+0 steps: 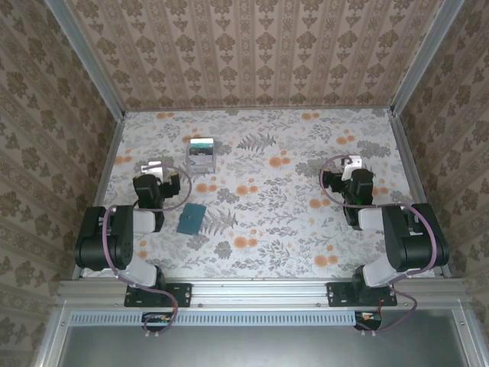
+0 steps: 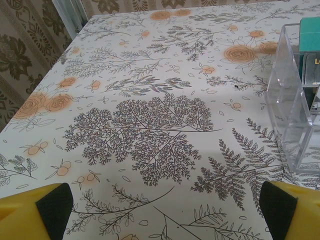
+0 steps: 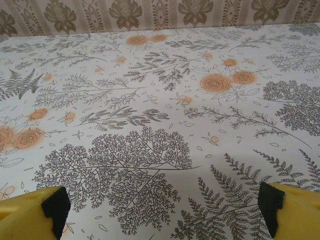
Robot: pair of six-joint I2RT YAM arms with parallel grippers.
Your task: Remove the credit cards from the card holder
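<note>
Opening step, as I read it: nothing grasped, no card out yet. Left gripper (image 1: 155, 165) is open, jaws at full spread, yellow fingers (image 2: 52, 207) framing the bare floral table (image 2: 150, 125). Right gripper (image 3: 164, 205) is likewise open and empty, over the right half of the table, well apart from the work. Card holder (image 1: 190, 219), teal, lies flat on the table beside the left arm, to the right of the left gripper and nearer the bases than its fingertips. It is too small from above to tell whether it is folded or spread. A clear box (image 2: 292, 110) stands just ahead and right of the left gripper; not my target. Next move, in my judgement: draw the left arm back and rightward over the holder, pin it, and bring the right arm across for the cards. Thin flat thing; a pinch may slip.
</note>
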